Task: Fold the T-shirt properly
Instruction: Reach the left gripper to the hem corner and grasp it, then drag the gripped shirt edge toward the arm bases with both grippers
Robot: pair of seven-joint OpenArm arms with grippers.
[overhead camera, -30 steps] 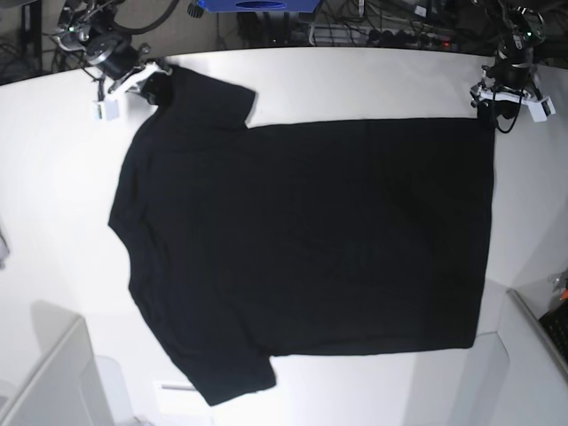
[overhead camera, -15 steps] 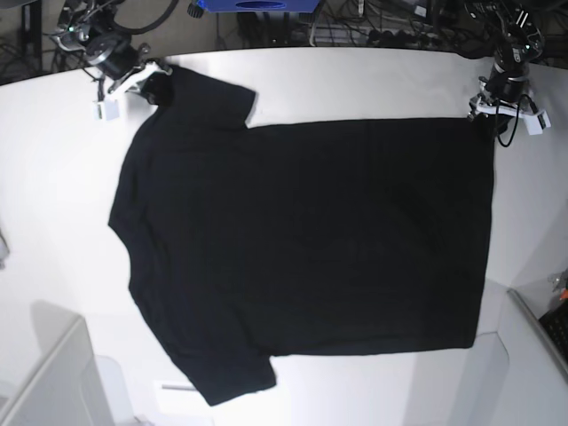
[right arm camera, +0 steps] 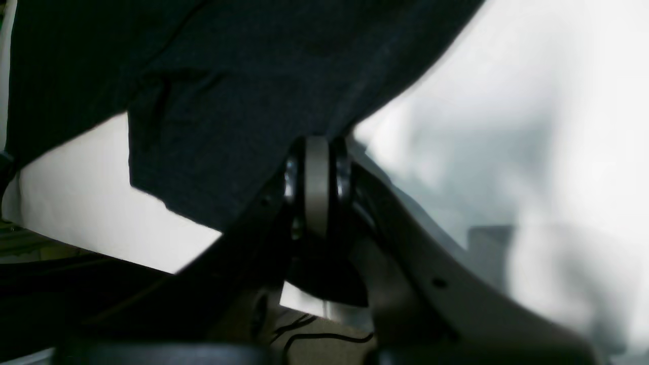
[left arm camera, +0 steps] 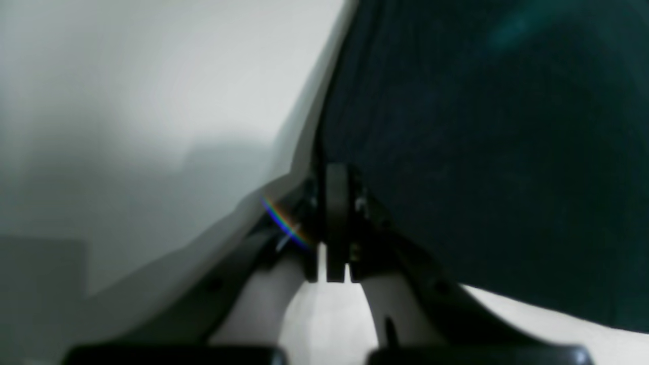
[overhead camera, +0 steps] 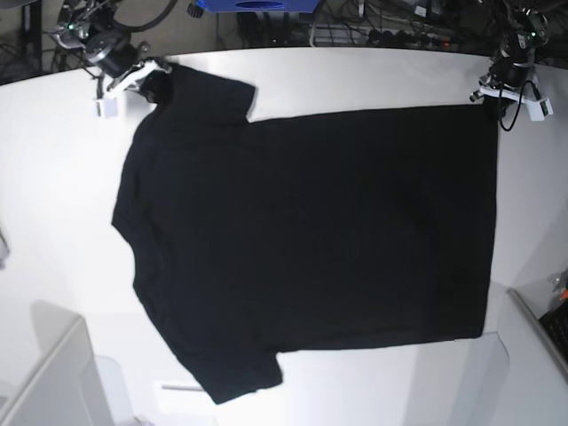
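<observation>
The black T-shirt (overhead camera: 311, 240) lies spread flat on the white table (overhead camera: 53, 222), collar side to the left and hem to the right. My left gripper (overhead camera: 491, 96) is at the far right corner of the hem and is shut on the cloth. In the left wrist view its fingers (left arm camera: 335, 228) are pressed together at the edge of the T-shirt (left arm camera: 481, 152). My right gripper (overhead camera: 146, 78) is at the far left, shut on the far sleeve. The right wrist view shows that gripper (right arm camera: 317, 177) closed, with the dark cloth (right arm camera: 228, 101) hanging from it.
A grey bin (overhead camera: 53, 382) stands at the near left and a grey box edge (overhead camera: 532, 355) at the near right. Cables and a blue object (overhead camera: 257, 7) lie beyond the table's far edge.
My left gripper has closed on the hem corner and drawn it toward the far edge, so the shirt's far edge now sits further back. The right gripper has kept its hold.
</observation>
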